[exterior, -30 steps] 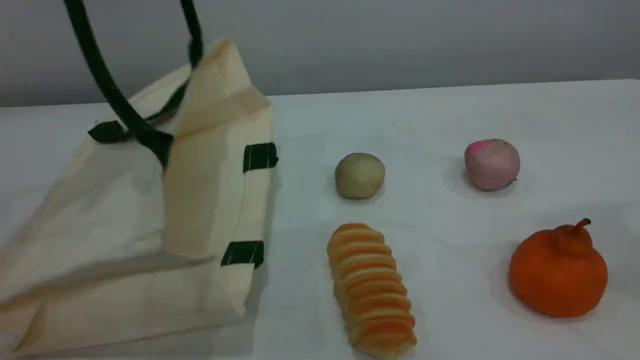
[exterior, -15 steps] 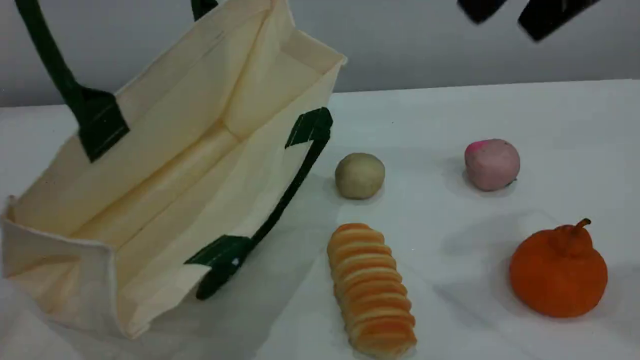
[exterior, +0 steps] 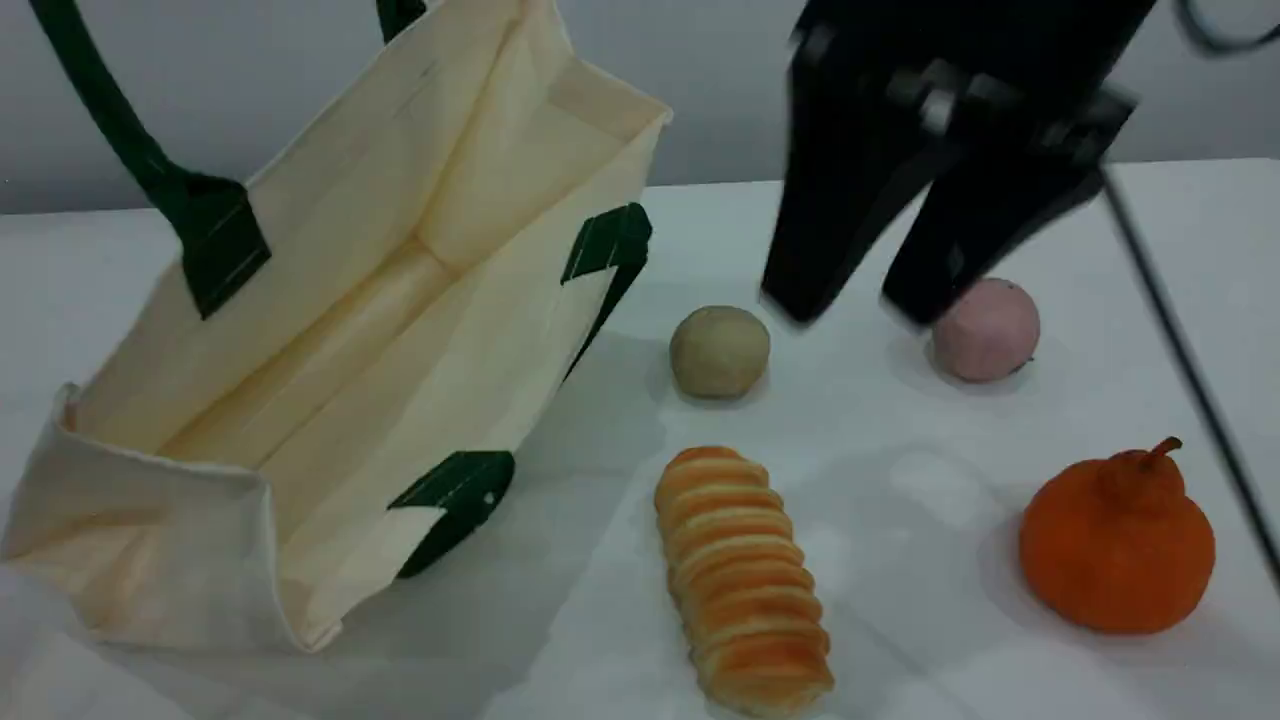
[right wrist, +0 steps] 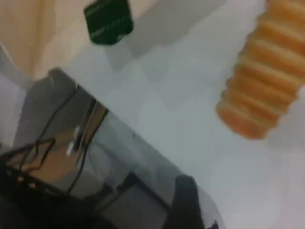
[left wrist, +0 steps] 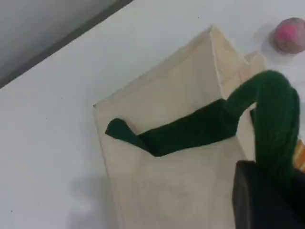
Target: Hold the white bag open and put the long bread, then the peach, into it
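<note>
The white bag stands at the table's left, its mouth held wide and tilted toward the foods. One dark green handle runs up out of the scene view. In the left wrist view my left gripper is shut on that handle above the bag. The long bread lies near the front edge, also seen as the bread in the right wrist view. The peach rests at the back right. My right gripper hangs open between the beige ball and the peach, touching nothing.
A beige ball sits just right of the bag's mouth. An orange stemmed fruit stands at the front right. A thin cable trails down from the right arm. The right wrist view shows the table's edge with wires below.
The bag rose from a collapsed heap into an open mouth and has settled slightly. My right gripper came down from the top right to well above the table between ball and peach.
</note>
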